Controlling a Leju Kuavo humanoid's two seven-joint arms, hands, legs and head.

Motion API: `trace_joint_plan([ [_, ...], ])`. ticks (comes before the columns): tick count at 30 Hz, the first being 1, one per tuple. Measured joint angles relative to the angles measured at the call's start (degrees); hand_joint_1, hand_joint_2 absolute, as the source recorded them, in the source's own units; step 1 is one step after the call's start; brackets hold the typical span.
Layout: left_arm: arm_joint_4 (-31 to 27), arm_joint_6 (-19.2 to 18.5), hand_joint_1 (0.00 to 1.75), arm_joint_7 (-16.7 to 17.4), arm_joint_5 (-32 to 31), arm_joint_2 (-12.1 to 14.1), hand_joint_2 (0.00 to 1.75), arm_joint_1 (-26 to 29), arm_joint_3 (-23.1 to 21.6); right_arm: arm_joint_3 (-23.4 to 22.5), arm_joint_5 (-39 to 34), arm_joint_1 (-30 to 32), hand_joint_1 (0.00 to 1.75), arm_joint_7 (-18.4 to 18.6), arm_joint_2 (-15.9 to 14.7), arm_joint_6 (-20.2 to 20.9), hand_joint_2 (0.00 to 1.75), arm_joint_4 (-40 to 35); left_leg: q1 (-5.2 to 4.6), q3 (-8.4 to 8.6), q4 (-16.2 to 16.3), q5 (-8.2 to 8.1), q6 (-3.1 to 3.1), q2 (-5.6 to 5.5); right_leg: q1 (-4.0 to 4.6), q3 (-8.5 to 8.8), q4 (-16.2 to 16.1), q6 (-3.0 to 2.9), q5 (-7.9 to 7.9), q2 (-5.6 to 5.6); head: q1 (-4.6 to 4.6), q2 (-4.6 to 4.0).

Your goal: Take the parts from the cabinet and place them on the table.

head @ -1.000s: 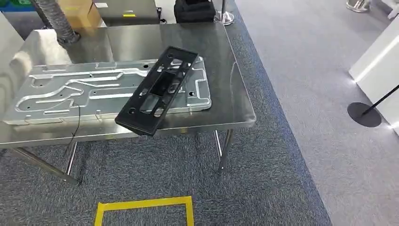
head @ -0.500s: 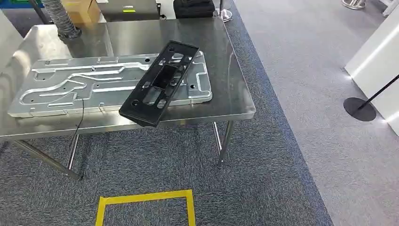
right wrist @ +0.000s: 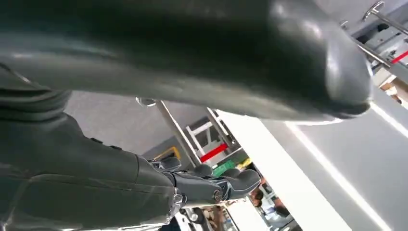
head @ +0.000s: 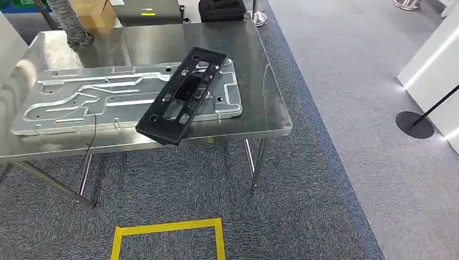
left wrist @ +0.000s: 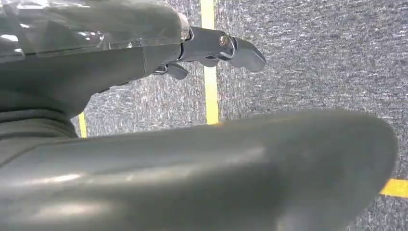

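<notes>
While the left hand hangs low and the right points outward, both with fingers (left wrist: 240,48) apart and holding nothing, the black panel (head: 181,96) lies slantwise on the silver plate (head: 108,97) on the steel surface (head: 260,70), its near end overhanging; next comes another cabinet trip, I'd say.

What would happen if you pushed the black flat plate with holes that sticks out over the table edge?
The black flat plate with holes looks stiff, so it would probably slide without bending. It lies slanted on the ribbed silver metal panel, and one corner overhangs the shiny steel table, so a push that way might tip it off. The smooth metal underneath probably lets it slide easily.
</notes>
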Motion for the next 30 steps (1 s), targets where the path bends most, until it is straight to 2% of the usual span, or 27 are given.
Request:
trace_joint_plan([
  [8,0.0,0.0,0.0,0.0,0.0,0.0,0.0,0.0,0.0,0.0,0.0,0.0,0.0,0.0,0.0,0.0,0.0,0.4,-0.1,0.02,0.0,0.02,0.04,0.0,-0.09,-0.02,0.0,0.01,0.03,0.0,0.0,0.0],
  [10,0.0,0.0,0.0,0.0,0.0,0.0,0.0,0.0,0.0,0.0,0.0,0.0,0.0,0.0,0.0,0.0,0.0,0.4,-0.36,-0.2,0.4,-0.1,0.25,0.0,-0.49,-0.08,-0.1,0.25,0.2,0.01,0.0,0.0],
  [13,0.0,0.0,0.0,0.0,0.0,0.0,0.0,0.0,0.0,0.0,0.0,0.1,0.0,0.0,0.0,0.0,0.0,0.4,-0.36,-0.45,0.5,-0.03,0.46,-0.04,-0.51,-0.22,-0.1,0.53,0.34,-0.04,0.0,0.0],
  [14,0.0,0.0,0.0,0.0,0.0,0.0,0.0,0.0,0.0,0.0,0.0,0.1,0.0,0.0,0.0,0.0,0.0,0.4,-0.34,-0.39,0.4,0.32,0.72,-0.05,-0.49,-0.16,-0.3,0.86,0.67,-0.05,0.0,0.0],
  [15,0.0,0.0,0.0,0.0,0.0,0.0,0.0,0.0,0.0,-0.2,0.0,0.1,0.0,0.0,0.0,0.0,0.0,0.4,0.11,-0.09,-0.8,1.15,1.03,0.03,-0.28,-0.16,-0.3,0.98,0.44,-0.01,0.0,0.0],
  [16,0.0,0.0,0.0,0.0,0.0,0.0,0.0,-0.1,0.0,-0.1,0.0,0.1,0.0,0.0,0.0,0.0,0.0,0.5,0.19,-0.05,-1.3,1.62,1.25,0.14,-0.54,-0.5,0.4,1.06,-0.74,0.07,0.0,0.0],
  [17,0.0,0.0,0.0,0.0,0.0,0.0,0.0,-0.1,0.0,-0.2,0.0,0.1,0.0,0.0,0.0,0.0,0.0,0.6,0.22,-0.33,-1.5,1.92,1.53,0.2,-0.46,-1.82,3.4,1.17,-3.44,0.15,0.0,0.0],
  [19,0.0,0.0,0.0,0.0,0.0,0.0,0.0,-0.1,0.0,0.0,0.0,0.2,0.0,0.0,0.0,0.0,0.0,0.6,0.19,-1.04,-1.5,2.2,1.52,0.23,-0.77,-5.6,12.8,1.64,-8.42,0.19,0.0,0.0],
  [20,0.0,0.0,0.0,0.0,0.0,0.0,0.0,-0.1,0.0,0.0,0.0,0.3,0.0,0.0,0.0,0.0,0.0,0.7,0.16,-1.39,-1.4,2.28,1.48,0.21,-0.95,-6.97,16.4,1.86,-9.56,0.19,0.0,0.0],
  [21,0.0,0.0,0.0,0.0,0.0,0.0,0.0,0.0,0.0,0.0,0.0,0.3,0.0,0.0,0.0,0.0,0.0,0.7,0.19,-1.67,-1.2,2.31,1.43,0.19,-1.09,-7.21,17.5,2.03,-9.19,0.18,0.0,0.0],
  [22,0.0,0.0,0.0,0.0,0.0,0.0,0.0,0.1,0.0,0.0,0.0,0.3,0.0,0.0,0.0,0.0,0.0,0.8,0.29,-1.86,-1.0,2.35,1.34,0.14,-1.31,-6.05,15.7,2.25,-7.48,0.17,0.0,0.0],
  [23,0.0,0.0,0.0,0.0,0.0,0.0,0.0,0.1,0.0,0.0,0.0,0.3,0.0,0.0,0.0,0.0,0.0,0.8,0.43,-2.04,-0.7,2.33,1.17,0.1,-1.62,-3.57,11.4,2.5,-4.98,0.15,0.0,0.0],
  [24,0.0,0.0,0.0,0.0,0.0,0.0,0.0,0.1,0.0,0.0,0.0,0.3,0.0,0.0,0.0,0.0,0.0,0.8,0.6,-2.22,-0.2,2.19,0.83,0.06,-1.92,-0.32,5.4,2.79,-2.41,0.08,0.0,0.0],
  [25,0.0,0.0,0.0,0.0,0.0,0.0,0.0,0.1,0.0,0.0,0.0,0.3,0.0,0.0,0.0,0.0,0.0,0.8,0.48,-2.42,0.3,1.97,0.4,0.01,-2.3,2.27,0.2,3.05,-1.74,-0.01,0.0,0.0],
  [26,0.0,0.0,0.0,0.0,0.0,0.0,0.0,0.0,0.0,0.1,0.0,0.3,0.0,0.0,0.0,0.0,0.0,0.8,0.35,-2.76,0.5,1.99,-0.01,-0.19,-1.77,2.73,0.1,2.5,-2.28,0.4,0.0,0.0],
  [27,0.0,0.0,0.0,-0.1,0.0,0.0,0.0,0.0,0.0,0.0,0.0,0.4,0.0,0.0,0.0,0.0,0.0,0.8,0.15,-2.77,0.6,2.02,-0.3,-0.18,-1.71,2.15,0.5,1.76,-1.89,0.55,0.0,0.0],
  [28,0.0,0.0,0.0,-0.1,0.0,0.0,0.0,0.0,0.0,0.0,0.0,0.4,0.0,0.0,0.0,0.0,0.0,0.8,0.07,-2.84,1.0,2.04,-0.48,-0.2,-1.75,2.15,-0.3,1.27,-2.37,0.59,0.0,0.0],
  [29,0.0,0.0,0.0,-0.1,0.0,0.1,0.0,0.0,0.0,0.0,0.0,0.4,0.0,0.0,0.0,0.0,0.0,0.9,0.03,-2.92,1.1,1.57,0.03,-0.2,-2.12,2.04,-0.3,1.15,-2.29,0.69,0.0,0.0],
  [30,0.0,0.0,0.0,-0.1,0.0,0.1,0.0,0.1,0.0,0.0,0.0,0.4,0.0,0.0,0.0,0.0,0.0,0.9,-0.07,-2.98,1.0,1.62,0.98,-0.18,-1.94,2.03,-0.3,1.0,-2.2,0.72,-0.02,0.0],
])
